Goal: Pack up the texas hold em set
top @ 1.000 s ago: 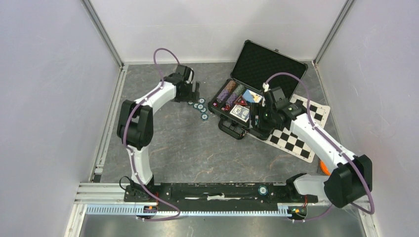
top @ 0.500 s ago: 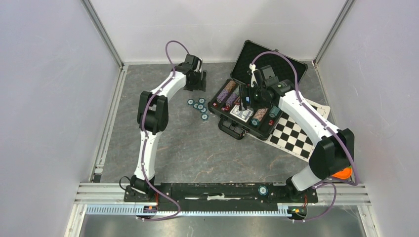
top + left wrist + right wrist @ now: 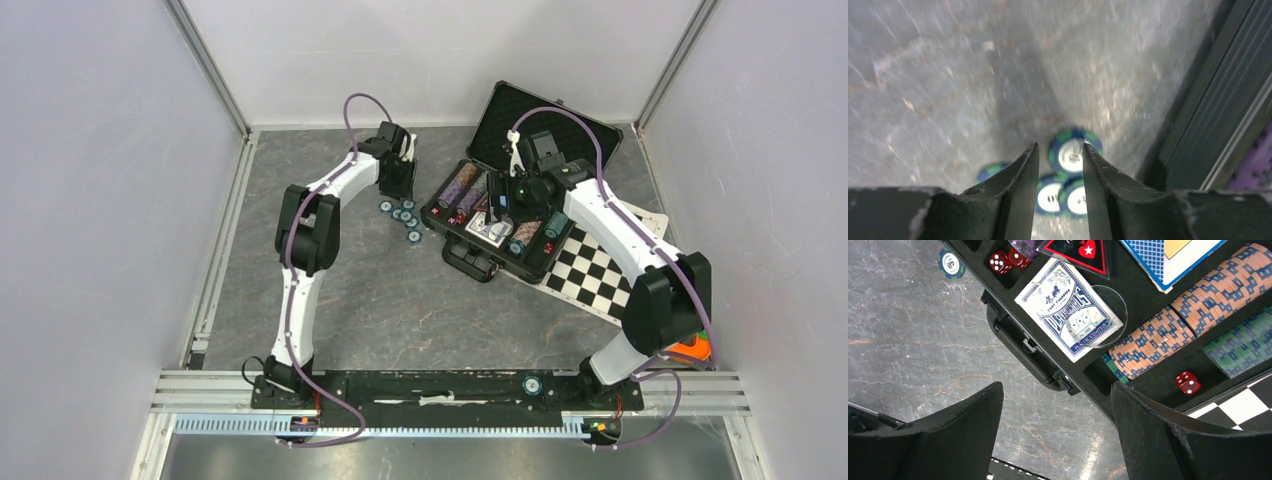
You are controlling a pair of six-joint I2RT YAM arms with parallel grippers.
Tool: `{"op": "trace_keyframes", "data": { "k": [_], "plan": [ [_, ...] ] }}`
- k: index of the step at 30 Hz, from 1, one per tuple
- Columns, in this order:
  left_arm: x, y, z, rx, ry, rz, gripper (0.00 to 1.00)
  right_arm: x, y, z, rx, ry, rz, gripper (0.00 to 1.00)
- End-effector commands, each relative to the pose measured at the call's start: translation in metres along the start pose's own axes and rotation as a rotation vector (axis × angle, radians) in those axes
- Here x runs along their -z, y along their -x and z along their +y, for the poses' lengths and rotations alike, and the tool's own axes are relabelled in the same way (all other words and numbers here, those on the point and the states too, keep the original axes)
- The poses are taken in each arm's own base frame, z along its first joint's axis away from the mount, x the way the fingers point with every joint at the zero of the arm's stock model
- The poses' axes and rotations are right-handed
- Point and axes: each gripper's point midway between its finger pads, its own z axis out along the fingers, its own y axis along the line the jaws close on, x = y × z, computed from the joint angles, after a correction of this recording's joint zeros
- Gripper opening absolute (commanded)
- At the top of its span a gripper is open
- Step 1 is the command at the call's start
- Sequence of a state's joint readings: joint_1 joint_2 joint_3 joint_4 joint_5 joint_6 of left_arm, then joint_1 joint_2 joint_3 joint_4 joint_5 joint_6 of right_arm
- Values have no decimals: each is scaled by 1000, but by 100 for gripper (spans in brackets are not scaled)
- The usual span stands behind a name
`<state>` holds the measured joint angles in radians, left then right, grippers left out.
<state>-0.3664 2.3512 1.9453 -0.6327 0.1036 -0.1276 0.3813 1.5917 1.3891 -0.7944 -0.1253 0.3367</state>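
Cell: white walls (image 3: 90, 200) left, far and right, with aluminium posts (image 3: 205, 65) at the far corners. The floor is a grey stone-look tabletop (image 3: 400, 300) with pale veins, and an aluminium rail (image 3: 440, 385) runs across the near edge under both arm bases. The black hard case (image 3: 545, 125) sits far right on the tabletop, lid up with foam showing. Its right edge meets the checkered mat (image 3: 595, 275); can't tell whether it touches or overlaps. An orange toy (image 3: 690, 348) is near right, mostly hidden by the right arm. In the case tray there are purple chips (image 3: 462, 185) at the left end. The right wrist view shows a blue card deck (image 3: 1070, 310), orange-blue chips (image 3: 1188, 315), teal chips (image 3: 1243, 345), one red die (image 3: 1188, 382) by the mat-side wall and two red dice (image 3: 1008, 260) at the other end. The case handle (image 3: 1023, 347) faces the bare tabletop. Loose teal chips (image 3: 402, 215) lie in a cluster on the tabletop just left of the case. The left gripper (image 3: 1060, 146) is low over that cluster with its jaws narrow and one chip (image 3: 1074, 152) in the gap. The view is blurred, so I can't tell if it is pinched. The right gripper (image 3: 1057, 385) is above the handle side of the case, jaws wide, nothing between them.
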Motion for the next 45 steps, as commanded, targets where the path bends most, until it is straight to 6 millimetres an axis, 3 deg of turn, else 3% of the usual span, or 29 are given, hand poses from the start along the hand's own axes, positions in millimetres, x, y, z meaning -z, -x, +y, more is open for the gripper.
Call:
{"op": "trace_keyframes", "data": {
  "k": [1, 6, 11, 14, 19, 25, 30, 39, 42, 45],
  "plan": [
    [16, -62, -5, -65, 1, 155, 42, -4, 6, 8, -8, 44, -19, 84],
    [44, -91, -14, -69, -35, 159, 41, -6, 3, 11, -16, 68, -15, 83],
    [74, -109, -23, -71, -50, 147, 41, -6, 5, 15, -16, 89, -20, 83],
    [85, -100, -25, -67, -51, 102, 41, -6, 3, 16, -15, 95, -17, 83],
    [94, -47, -24, -39, -27, -10, 43, -4, 1, 15, -5, 97, -18, 83],
    [79, 16, 6, 57, 71, -115, 44, 0, -1, 11, 1, 88, -28, 83],
    [55, 40, 32, 76, 169, -140, 44, 4, -1, 6, -5, 79, -37, 82],
    [21, 33, 57, 110, 261, -112, 45, 7, -6, 0, -17, 70, -46, 83],
    [12, 16, 55, 115, 246, -61, 46, 7, -8, 0, -22, 72, -44, 82],
    [12, -16, 55, 106, 269, 12, 45, 8, -7, 0, -24, 74, -48, 82]
  ]
}}
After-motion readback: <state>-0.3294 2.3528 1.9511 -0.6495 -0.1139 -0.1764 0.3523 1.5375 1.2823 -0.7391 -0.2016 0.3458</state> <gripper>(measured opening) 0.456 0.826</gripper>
